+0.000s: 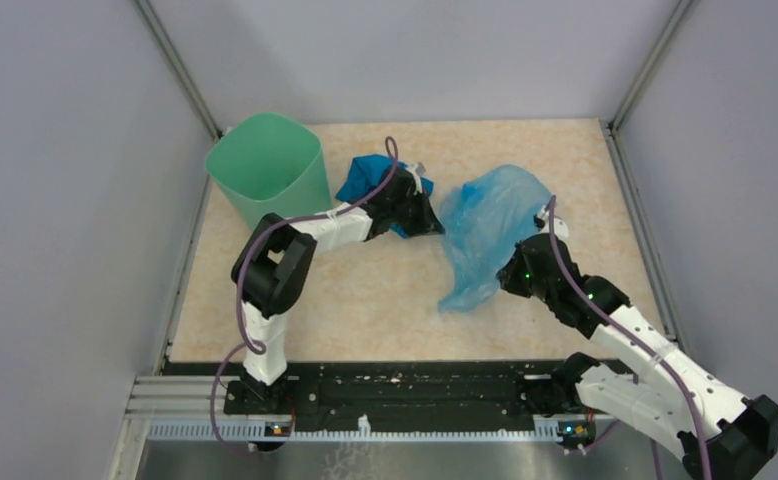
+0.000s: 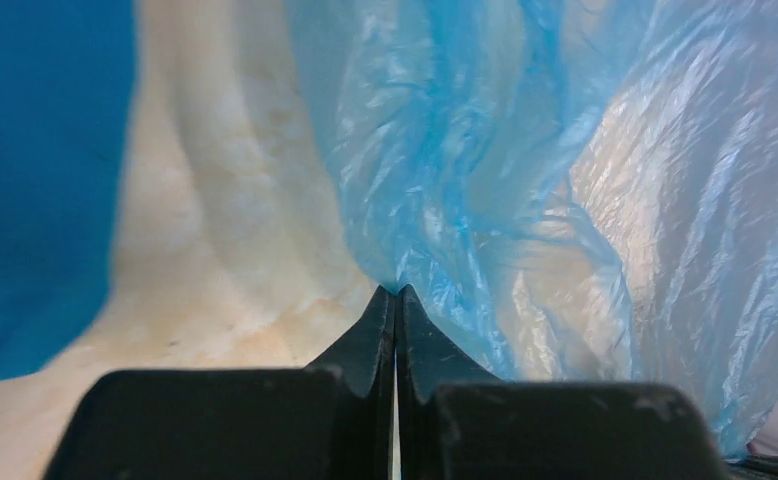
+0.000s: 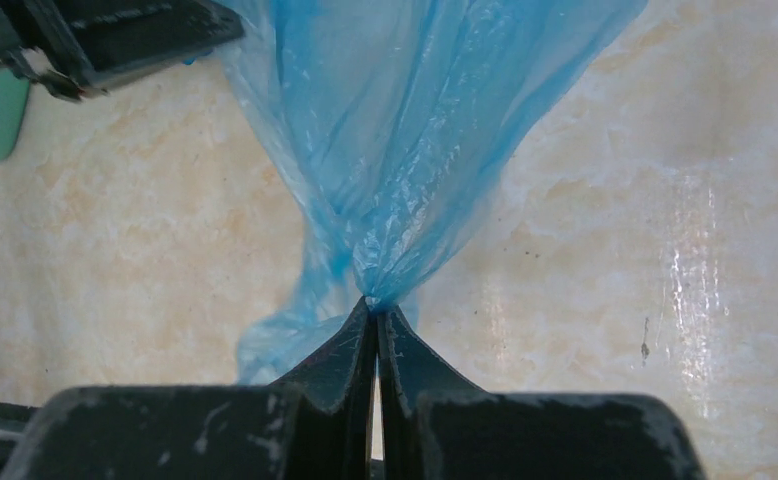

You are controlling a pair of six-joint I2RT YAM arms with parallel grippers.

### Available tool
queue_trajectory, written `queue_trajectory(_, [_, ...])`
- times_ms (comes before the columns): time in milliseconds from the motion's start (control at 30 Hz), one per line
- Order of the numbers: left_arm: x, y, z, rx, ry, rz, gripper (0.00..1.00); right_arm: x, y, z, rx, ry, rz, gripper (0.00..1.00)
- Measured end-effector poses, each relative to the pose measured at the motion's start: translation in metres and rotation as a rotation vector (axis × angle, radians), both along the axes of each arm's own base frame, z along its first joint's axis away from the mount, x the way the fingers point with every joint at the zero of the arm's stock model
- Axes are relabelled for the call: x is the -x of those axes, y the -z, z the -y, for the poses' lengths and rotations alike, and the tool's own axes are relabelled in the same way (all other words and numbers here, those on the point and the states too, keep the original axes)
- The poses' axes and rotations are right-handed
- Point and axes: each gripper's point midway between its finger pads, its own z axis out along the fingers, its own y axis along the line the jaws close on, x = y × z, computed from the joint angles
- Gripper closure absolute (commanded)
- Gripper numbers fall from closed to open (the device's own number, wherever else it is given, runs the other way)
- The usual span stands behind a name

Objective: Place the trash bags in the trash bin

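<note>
The light-blue translucent trash bag [image 1: 490,225] hangs crumpled between my two grippers, its lower end trailing on the table. My left gripper [image 1: 437,224] is shut on the bag's left edge; in the left wrist view the closed gripper [image 2: 396,292] pinches the film [image 2: 525,170]. My right gripper [image 1: 537,238] is shut on the bag's right side; the right wrist view shows this gripper [image 3: 374,303] clamping a gathered bunch of film [image 3: 405,130]. The mint-green trash bin [image 1: 265,165] stands upright at the back left, apart from the bag, with its mouth open.
A deep-blue opaque bundle [image 1: 365,180] lies beside the bin, just behind my left wrist; it also fills the left side of the left wrist view [image 2: 35,180]. Grey walls enclose the table on three sides. The black mounting rail [image 1: 405,395] runs along the near edge.
</note>
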Motion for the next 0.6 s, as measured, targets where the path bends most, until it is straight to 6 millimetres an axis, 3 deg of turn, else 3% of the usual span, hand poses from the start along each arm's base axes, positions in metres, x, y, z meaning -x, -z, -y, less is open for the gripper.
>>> queue_trajectory(133, [-0.029,-0.028,-0.032,-0.041,-0.054,0.078,1.00,-0.002,-0.009,0.003,0.013,0.007,0.015,1.00])
queue_trajectory(333, [-0.055,-0.063,-0.077,-0.054,-0.121,0.151,1.00,0.001,-0.008,0.010,0.042,0.019,0.007,1.00])
queue_trajectory(467, [-0.057,-0.065,-0.088,-0.054,-0.111,0.145,1.00,0.005,-0.014,0.014,0.050,0.021,0.007,1.00])
queue_trajectory(600, [-0.047,-0.068,-0.080,-0.048,-0.050,0.139,1.00,0.004,-0.048,0.014,0.028,0.012,0.059,1.00])
